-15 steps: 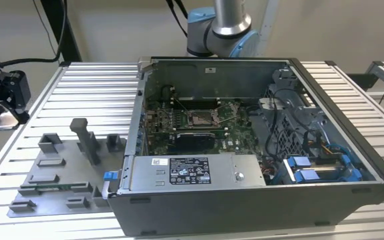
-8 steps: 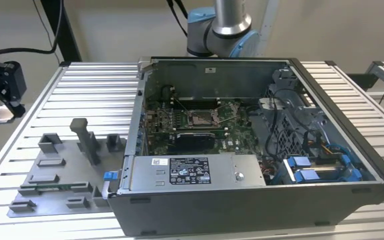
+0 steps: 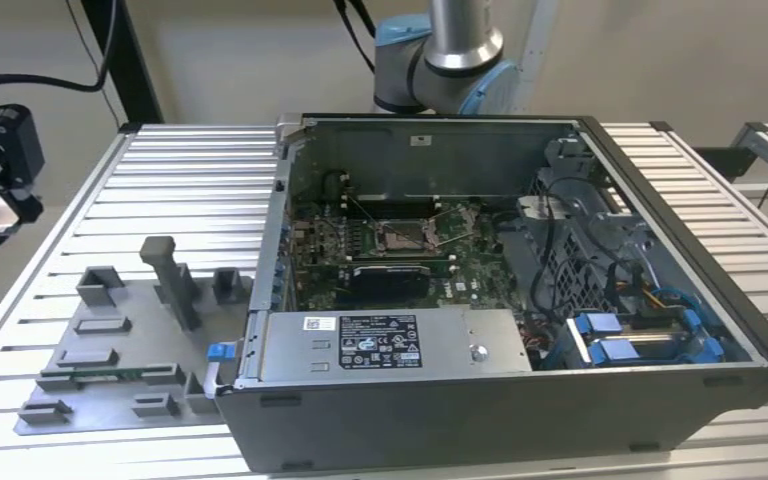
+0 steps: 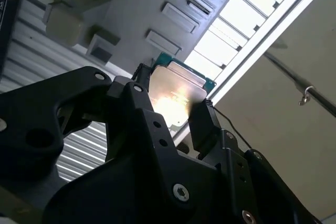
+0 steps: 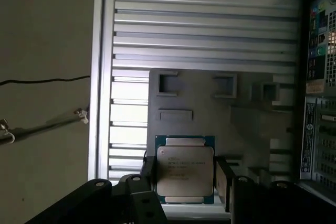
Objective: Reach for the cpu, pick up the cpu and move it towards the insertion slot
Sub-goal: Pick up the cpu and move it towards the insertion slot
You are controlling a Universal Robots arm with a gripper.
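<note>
- The gripper [image 5: 186, 181] faced the slatted table [image 5: 210, 35]. Its two black fingers [image 5: 224, 181] were clamped on opposite edges of the cpu [image 5: 185, 170], holding it clear above the grey fixture tray [image 5: 210, 124].
- In the exterior view, the arm [image 3: 440, 50], a silver tube with a blue-capped joint, rose behind the open computer case [image 3: 424, 150].
- The cpu [image 4: 176, 90] was a thin square with a dull, pale metal lid on a green-edged board, and glare lay across its face.
- The tray was matte grey, moulded with rectangular pockets and upright blocks.
- The insertion slot [image 3: 404, 237], a silvery square frame with a dark centre, lay on the green board inside the case, well apart from the tray [image 3: 104, 360].
- The case walls ringed the slot, and a labelled grey power supply box [image 3: 384, 345] stood at its near side.
</note>
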